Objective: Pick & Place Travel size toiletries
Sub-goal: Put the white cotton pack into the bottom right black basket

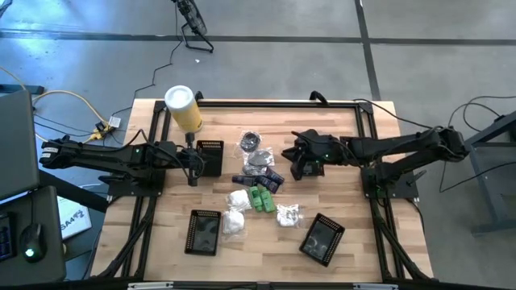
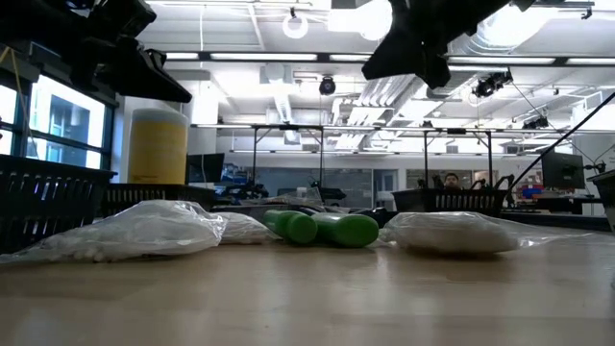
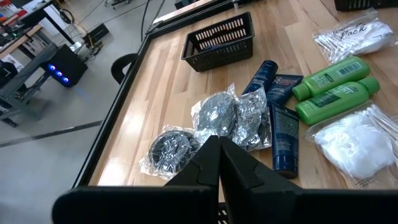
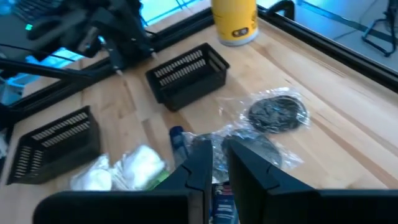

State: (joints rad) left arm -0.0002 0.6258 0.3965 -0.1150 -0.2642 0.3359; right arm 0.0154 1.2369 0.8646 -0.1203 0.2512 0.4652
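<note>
Lying in a loose pile at the centre of the pale wooden slatted table (image 1: pixel 161 242): two small green plastic bottles (image 1: pixel 260 199), side by side and flat; dark blue squeeze tubes (image 1: pixel 266 180) just beside them toward 12 o'clock; two silvery-clear crinkled foil packets (image 1: pixel 255 153) farther toward 12 o'clock; white soft packets (image 1: pixel 235 211) from 9 to 7 o'clock of the bottles, with one more white packet (image 1: pixel 288 215) at 4 o'clock of them. Black mesh rectangular baskets: one (image 1: pixel 210 157) at 10 o'clock of the pile, one (image 1: pixel 203 232) at 7 o'clock, one (image 1: pixel 322 238) at 5 o'clock, none showing a toiletry inside as far as can be seen. Tall yellow canister with a white lid (image 1: pixel 184 108) at 11 o'clock, apart from the pile. Right gripper (image 1: pixel 300 163): hovers at 3 o'clock of the foil packets and tubes, fingers slightly parted, holding nothing. Left gripper (image 1: pixel 193 163): beside the 10 o'clock basket, fingers pressed together, empty. Judged step: reaching for a first item, nothing yet sorted. Handling note: the foil packets look slippery and overlap the tubes, so the right gripper should widen its fingers, come down over a single item at the pile's edge, and pinch across a tube's narrow body rather than loose film.
</note>
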